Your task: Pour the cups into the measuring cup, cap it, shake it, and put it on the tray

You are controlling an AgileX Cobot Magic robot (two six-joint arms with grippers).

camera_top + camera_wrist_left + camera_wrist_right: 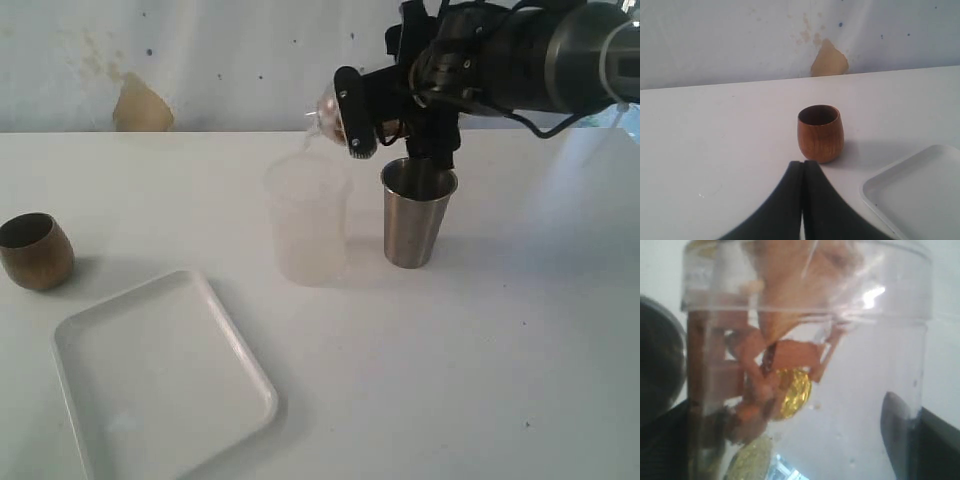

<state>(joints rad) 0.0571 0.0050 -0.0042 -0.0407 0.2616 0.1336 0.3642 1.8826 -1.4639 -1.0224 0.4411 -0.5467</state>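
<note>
- R gripper (333, 118) is up over mid-table, jaws spread wide and clamped on the measuring cup (865, 365). R wrist cam shows a dark finger (895, 432) against its clear wall, another dark shape on the opp side.
- Measuring cup is off the table (520, 330), tipped over, hanging just above the frosted cup (308, 222). Can't tell if the two touch.
- Inside it I see a gold foil coin (792, 392) and orange-brown bits (785, 352), all bunched vs one side of the wall. Sth greenish-gold sits lower down, too blurred to name.
- Frosted cup is upright on the table, just beside the steel tumbler (417, 215), with a small gap between them.
- Steel tumbler is upright, mouth open, right under the R wrist. Can't see what's in it.
- L gripper (802, 200) has its fingers pinched tight together w/ nothing between them. It doesn't show in the ext cam.
- Wooden cup (820, 132) is upright just ahead of the L tips, not touching. In the ext cam it's at the far left edge, near the tray.
- Tray (160, 390) lies flat on the table, front left, well apart from the frosted cup.
- Brown patch (140, 105) on the wall (230, 60) behind, above the table edge.
</note>
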